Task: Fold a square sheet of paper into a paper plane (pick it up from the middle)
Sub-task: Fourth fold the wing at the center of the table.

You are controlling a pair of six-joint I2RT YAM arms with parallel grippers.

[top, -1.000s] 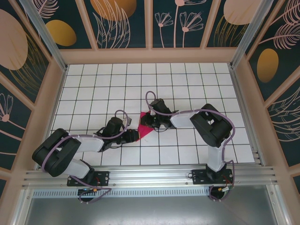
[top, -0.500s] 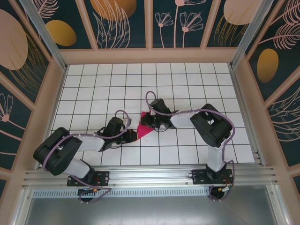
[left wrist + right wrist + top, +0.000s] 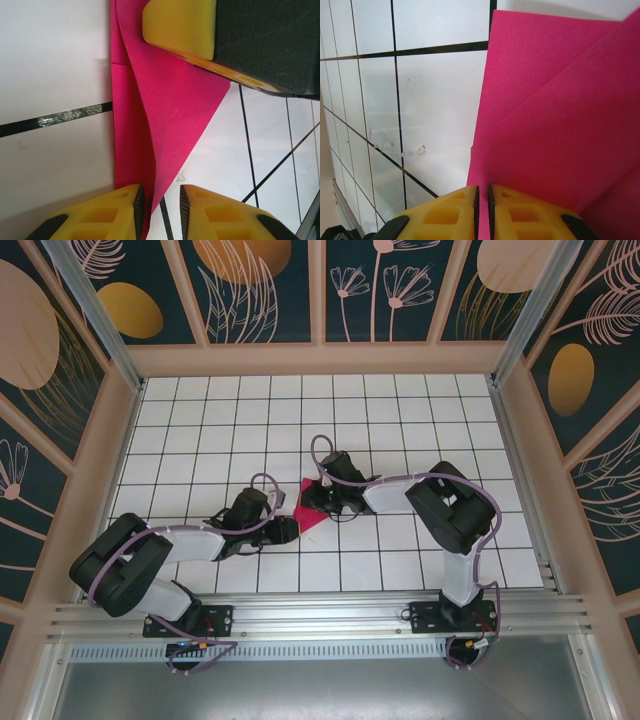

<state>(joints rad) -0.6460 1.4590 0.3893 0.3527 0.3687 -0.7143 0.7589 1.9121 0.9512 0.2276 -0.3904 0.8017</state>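
The square sheet of paper (image 3: 308, 512) is magenta-pink and creased into a pointed, angular shape near the middle of the tiled floor. My right gripper (image 3: 322, 502) reaches it from the right. In the right wrist view the right gripper (image 3: 482, 192) is shut on the edge of the sheet of paper (image 3: 560, 115), with pink showing in the thin slit between the pads. In the left wrist view my left gripper (image 3: 160, 192) is open. A raised flap of the sheet of paper (image 3: 170, 100) tapers down between the jaws, close to the left pad. A yellow finger (image 3: 180, 22) of the right gripper presses the paper at the top.
White tiles with black grid lines (image 3: 400, 420) lie all round the paper. Wooden walls (image 3: 520, 460) and patterned panels enclose the floor. Both arms meet at the centre, with the right arm's elbow (image 3: 450, 505) to the right.
The left jaws have stayed part open by the paper's near tip. The paper's near tip looks shorter from above. The right gripper has kept its grip and place.
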